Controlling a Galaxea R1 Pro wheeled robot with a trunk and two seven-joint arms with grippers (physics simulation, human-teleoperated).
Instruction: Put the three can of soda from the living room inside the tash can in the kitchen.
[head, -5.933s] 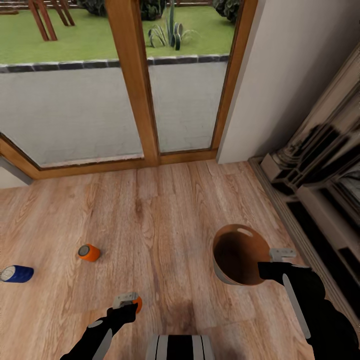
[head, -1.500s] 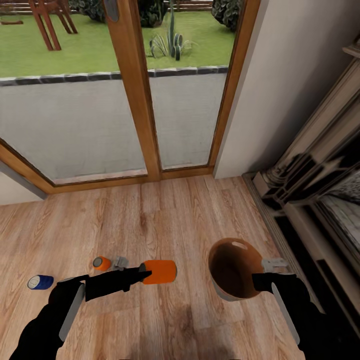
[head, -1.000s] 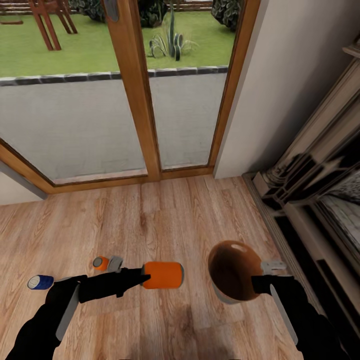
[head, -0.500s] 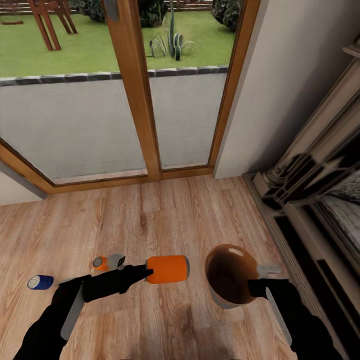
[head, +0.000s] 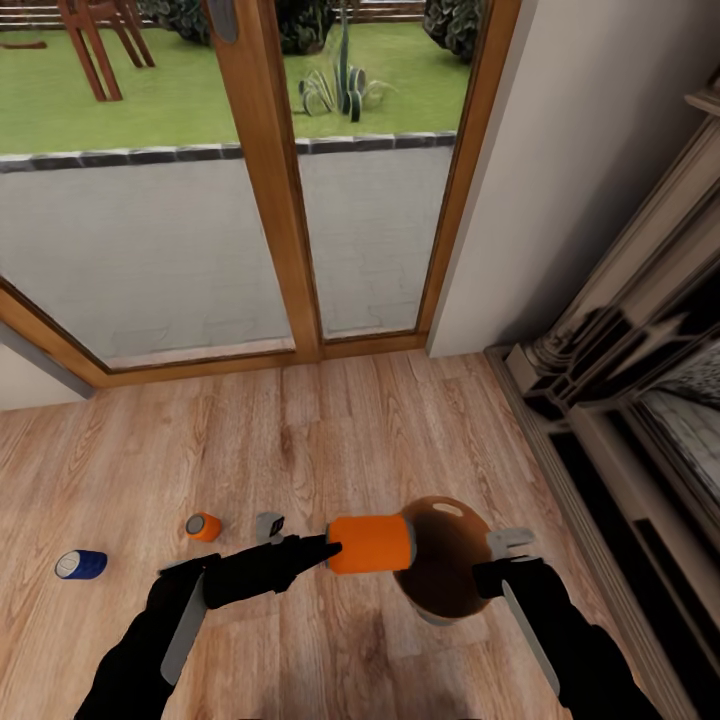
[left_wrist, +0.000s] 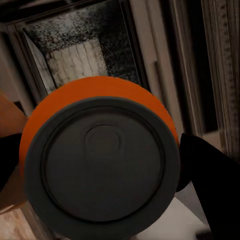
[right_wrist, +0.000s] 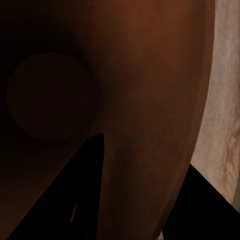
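My left gripper (head: 330, 548) is shut on an orange soda can (head: 370, 543), held sideways above the floor with its far end over the rim of the trash can (head: 452, 580). The left wrist view looks at that can's grey top (left_wrist: 102, 165), with black fingers (left_wrist: 210, 185) beside it. My right gripper (head: 492, 563) is shut on the bin's rim and holds it tilted toward the can. Its glossy brown inside (right_wrist: 130, 75) is in the right wrist view. A second orange can (head: 203, 526) and a dark blue can (head: 80, 564) lie on the floor at the left.
Wood-framed glass doors (head: 270, 200) stand ahead, with a patio and lawn beyond. A pale wall (head: 560, 150) and the dark fireplace surround (head: 640, 390) run along the right. Light wood plank floor (head: 330, 440) lies between the doors and my arms.
My left arm has carried the orange can rightward until it reaches the bin's rim. The right gripper has shifted the bin a little leftward and tilted it toward the can.
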